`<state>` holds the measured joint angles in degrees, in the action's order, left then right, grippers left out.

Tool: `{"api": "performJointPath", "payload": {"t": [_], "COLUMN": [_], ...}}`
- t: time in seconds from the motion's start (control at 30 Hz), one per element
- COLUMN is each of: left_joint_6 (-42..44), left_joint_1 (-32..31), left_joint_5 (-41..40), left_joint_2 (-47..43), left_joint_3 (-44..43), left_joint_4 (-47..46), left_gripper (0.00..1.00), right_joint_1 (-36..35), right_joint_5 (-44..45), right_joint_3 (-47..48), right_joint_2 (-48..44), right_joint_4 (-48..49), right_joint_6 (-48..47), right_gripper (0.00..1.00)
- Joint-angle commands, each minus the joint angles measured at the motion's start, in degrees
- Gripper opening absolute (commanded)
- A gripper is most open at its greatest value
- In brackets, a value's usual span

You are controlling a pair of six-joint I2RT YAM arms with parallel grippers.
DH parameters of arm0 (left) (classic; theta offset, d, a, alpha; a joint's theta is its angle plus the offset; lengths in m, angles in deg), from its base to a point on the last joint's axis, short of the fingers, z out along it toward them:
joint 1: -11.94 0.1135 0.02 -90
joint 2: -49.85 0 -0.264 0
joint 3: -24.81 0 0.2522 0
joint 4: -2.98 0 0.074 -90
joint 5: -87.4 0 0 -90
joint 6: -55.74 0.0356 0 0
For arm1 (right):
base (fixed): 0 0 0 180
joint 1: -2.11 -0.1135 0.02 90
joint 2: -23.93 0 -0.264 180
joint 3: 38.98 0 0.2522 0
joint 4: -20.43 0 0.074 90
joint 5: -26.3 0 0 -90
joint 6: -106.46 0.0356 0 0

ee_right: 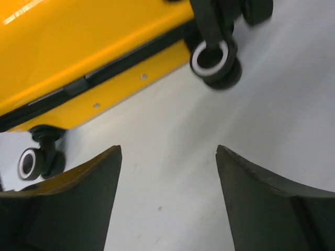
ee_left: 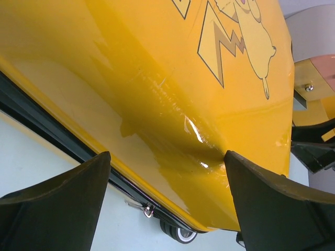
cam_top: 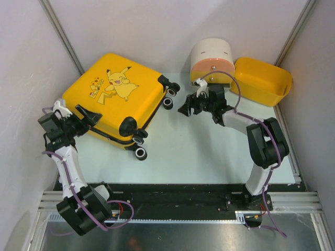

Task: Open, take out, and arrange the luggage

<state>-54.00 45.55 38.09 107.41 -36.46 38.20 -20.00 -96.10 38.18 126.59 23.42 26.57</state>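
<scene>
Luggage (cam_top: pixel 115 97) lies flat and closed on the rear left of the table (cam_top: pixel 209 151), printed shell up, wheels toward the centre. Left gripper (ee_left: pixel 167 157) sits at its near left edge, jaws spread wide facing the shell and clamping nothing. Right gripper (ee_right: pixel 168 151) hangs over bare table just beside the wheels, jaws apart and empty, in front of the cream-and-orange cabinet (cam_top: pixel 211 57) and yellow bin (cam_top: pixel 261 81).

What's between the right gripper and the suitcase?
Just bare table, seen in the right wrist view, between the right gripper and the suitcase.
</scene>
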Motion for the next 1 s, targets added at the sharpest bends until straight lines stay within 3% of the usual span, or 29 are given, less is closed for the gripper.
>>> {"api": "performJointPath", "payload": {"t": [0.0, 0.1, 0.4, 0.67, 0.83, 0.87, 0.93, 0.97], "left_joint_6": [0.24, 0.50, -1.34, -4.33, -3.98, -3.72, -3.54, -3.54], "left_joint_1": [0.06, 0.06, 0.06, 0.06, 0.06, 0.06, 0.06, 0.06], "left_joint_5": [0.18, 0.01, 1.06, -0.25, -1.75, -1.93, -0.97, 0.61], "left_joint_2": [-1.22, -2.27, -4.30, -7.55, -4.13, -1.25, 1.58, 4.29], "left_joint_3": [1.80, 2.59, 3.91, 5.93, 4.36, 3.74, 1.81, 1.19], "left_joint_4": [0.35, 0.52, 0.61, 1.22, -0.18, -1.31, -2.90, -4.73], "left_gripper": [0.94, 0.94, 0.94, 0.94, 0.94, 0.93, 0.92, 0.90], "right_joint_1": [-0.74, -1.18, -3.55, -3.38, -3.64, -3.73, -3.91, -3.91], "right_joint_5": [-0.82, 1.37, 5.77, 0.07, -5.03, -5.04, -5.04, -5.04], "right_joint_3": [7.52, 12.70, 34.14, 53.49, 54.74, 54.03, 50.54, 48.94], "right_joint_2": [1.85, 4.13, 17.31, 29.88, 30.51, 30.16, 28.32, 27.44], "right_joint_4": [4.17, 1.71, -13.13, -28.25, -35.19, -35.99, -36.44, -35.92], "right_joint_6": [-9.66, -15.01, -33.11, -38.06, -38.93, -39.11, -38.94, -37.98], "right_gripper": [0.88, 1.00, 1.00, 0.95, 0.71, 0.54, 0.36, 0.14]}}
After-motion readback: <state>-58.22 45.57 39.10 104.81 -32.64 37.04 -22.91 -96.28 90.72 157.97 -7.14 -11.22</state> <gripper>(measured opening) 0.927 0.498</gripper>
